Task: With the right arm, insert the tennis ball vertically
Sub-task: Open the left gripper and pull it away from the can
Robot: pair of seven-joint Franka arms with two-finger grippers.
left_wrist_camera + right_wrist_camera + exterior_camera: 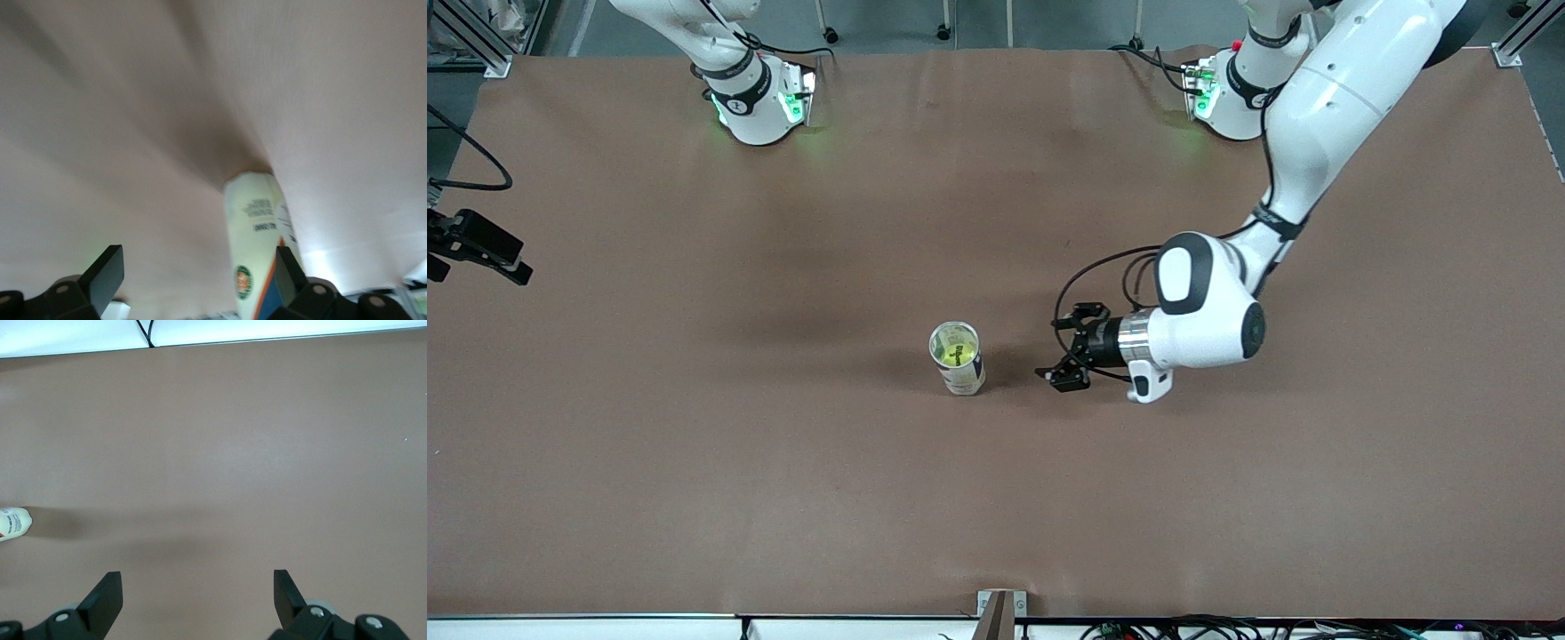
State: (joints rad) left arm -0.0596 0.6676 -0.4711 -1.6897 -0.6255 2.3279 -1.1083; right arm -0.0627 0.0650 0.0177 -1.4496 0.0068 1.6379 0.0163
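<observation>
Although the front view looks down into the open mouth of the can (958, 357) and lets us see the yellow-green tennis ball (953, 349) already sitting inside it, neither wrist view shows us the ball at all. We see the can standing upright near the middle of the brown tabletop (694, 444). From the left wrist view we get only the can's (257, 247) printed side wall, with a round emblem and an orange stripe, close in front of the camera and blurred. From the right wrist view we get just a sliver of the can (13, 523) at the frame's edge, with bare tabletop (233, 453) filling the rest. We find the left end effector (1069, 348) just beside the can, toward the left arm's end of the tabletop, low over the surface, with its fingers (103, 273) spread apart and holding nothing; the can is apart from them. We can see the right end effector (193, 590) at the left edge of the front view, where the right arm's (729, 53) base appears at the top; its own wrist view shows its fingers (103, 593) spread wide and empty, over bare tabletop well apart from the can.
</observation>
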